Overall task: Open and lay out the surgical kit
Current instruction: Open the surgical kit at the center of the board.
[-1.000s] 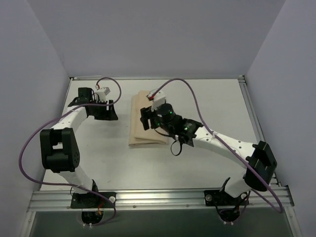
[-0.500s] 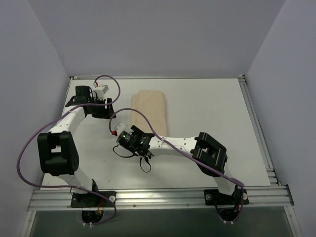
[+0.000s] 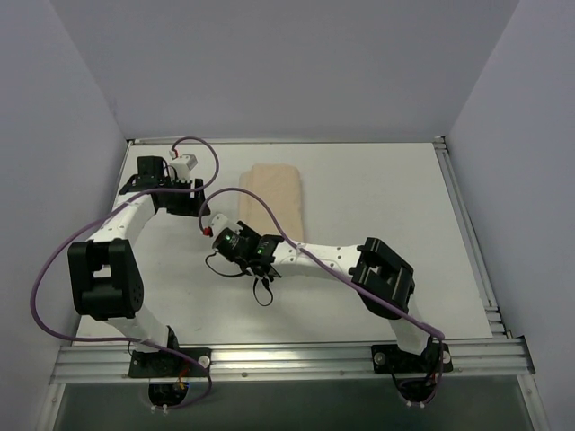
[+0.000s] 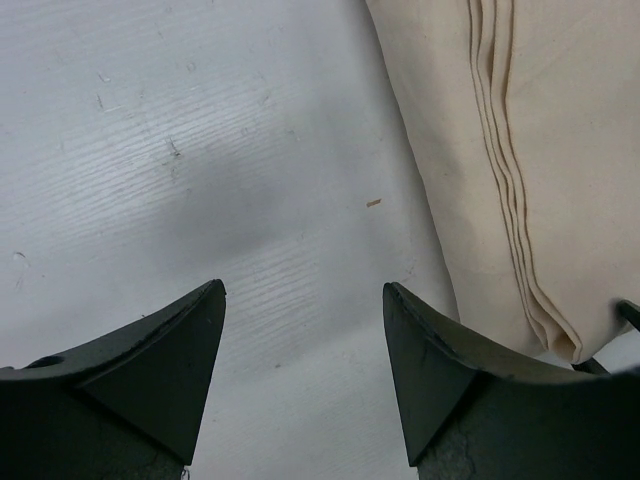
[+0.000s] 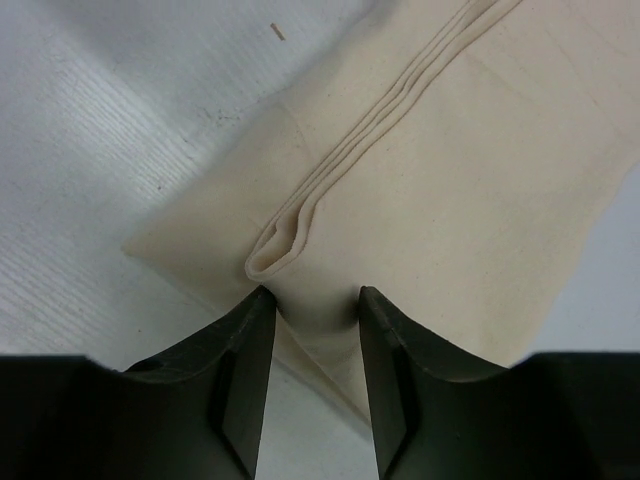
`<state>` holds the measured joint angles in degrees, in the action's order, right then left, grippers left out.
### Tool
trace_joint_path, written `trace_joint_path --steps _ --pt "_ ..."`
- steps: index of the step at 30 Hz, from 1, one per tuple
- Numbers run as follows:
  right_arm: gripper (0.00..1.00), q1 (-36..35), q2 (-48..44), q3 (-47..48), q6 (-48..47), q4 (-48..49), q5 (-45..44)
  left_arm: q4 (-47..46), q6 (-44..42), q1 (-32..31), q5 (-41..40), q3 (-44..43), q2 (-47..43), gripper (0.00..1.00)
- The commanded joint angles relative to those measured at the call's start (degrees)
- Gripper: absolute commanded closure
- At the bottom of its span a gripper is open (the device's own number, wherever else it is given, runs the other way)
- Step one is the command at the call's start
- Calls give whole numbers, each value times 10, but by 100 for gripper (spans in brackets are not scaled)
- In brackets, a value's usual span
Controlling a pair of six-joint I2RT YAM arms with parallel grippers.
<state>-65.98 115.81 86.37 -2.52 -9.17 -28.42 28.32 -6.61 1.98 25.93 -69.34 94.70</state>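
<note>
Flat-folded beige woven cloth wrap (image 3: 278, 193), hems stacked, is lying centre-back on the white ribbed table (image 4: 150, 130). Since earlier, right gripper (image 5: 315, 295) has swung off its top and is narrowing around the near-left corner fold; cannot tell if clamped. Unmoved, left gripper (image 4: 305, 285) is gaping beside it.

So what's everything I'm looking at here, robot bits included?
Cloth wrap: one, beige, folded shut on the table's far middle; contents hidden.
Table: one, white, under everything.
Walls: three, pale grey, boxing the table in.
Rail: one, silver metal, along the near edge, carrying the arm bases.
Cables: two, purple, looping along the arms.
Arms: two, white and black; left arm reaching up the left side, right arm stretched across to the wrap.
Left hand: one, black, open over bare table beside the wrap.
Right hand: one, black, fingers either side of the wrap's near corner fold.
</note>
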Motion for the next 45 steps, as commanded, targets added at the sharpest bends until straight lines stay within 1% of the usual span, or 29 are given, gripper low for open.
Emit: trace_joint_path --steps 1,5,10,11,12,14,18,20,22,23,25,26,28,29,30,31,32,33,34,36,37,38,40,41,44,45 --pt "66 14 -9 14 -11 9 -8 2 -7 1 -2 -21 -20 27" --pt "68 19 -4 16 -13 10 3 2 -8 0 -2 -20 -21 27" --pt "76 20 -4 15 -18 19 21 1 -9 1 -4 -19 -22 27" --pt "79 20 -4 14 -20 23 25 1 -9 0 -4 -19 -22 27" --pt "89 20 -3 14 -21 26 30 0 -9 0 -4 -19 -21 27" --pt "99 20 -3 16 -21 29 29 0 -9 1 -4 -19 -22 27" --pt "100 40 -29 7 1 43 25 0 -15 0 -7 -20 -25 27" --pt "100 72 -64 -8 24 68 37 0 -16 0 -8 -22 -24 27" --pt "100 95 -89 -41 50 85 38 0 -19 -1 -10 -26 -25 27" --pt "100 118 -114 -52 70 115 35 0 -20 -1 -9 -27 -24 27" --pt "100 143 -138 -90 100 130 29 2 -23 -6 -12 -32 -24 27" --pt "100 172 -161 -104 137 140 28 3 -26 -9 -15 -38 -24 27" --pt "100 203 -188 -158 181 148 27 7 -31 -22 -23 -44 -24 27" --pt "100 219 -215 -179 202 154 28 9 -38 -37 -26 -52 -25 27" --pt "100 248 -230 -203 242 158 24 12 -41 -45 -28 -55 -27 27" --pt "100 262 -246 -256 261 162 22 15 -45 -62 -32 -59 -28 27" --pt "100 275 -281 -282 280 171 21 17 -53 -72 -35 -63 -29 27" --pt "100 298 -297 -308 318 173 19 22 -57 -84 -37 -71 -30 25" --pt "100 310 -312 -358 336 175 19 25 -63 -97 -40 -75 -32 25" --pt "100 332 -359 -406 384 178 8 38 -84 -144 -59 -85 -33 23" --pt "100 336 -387 -449 397 178 4 41 -93 -164 -69 -88 -33 21" --pt "100 341 -400 -468 410 176 -2 46 -109 -203 -89 -89 -32 21" --pt "100 351 -431 -502 439 174 -14 49 -125 -246 -112 -91 -29 20" --pt "100 352 -439 -533 447 179 -17 51 -141 -290 -137 -93 -22 19" --pt "100 353 -451 -580 470 212 3 45 -161 -352 -175 -96 -1 19" --pt "100 354 -448 -585 478 210 3 41 -165 -386 -196 -97 5 19"
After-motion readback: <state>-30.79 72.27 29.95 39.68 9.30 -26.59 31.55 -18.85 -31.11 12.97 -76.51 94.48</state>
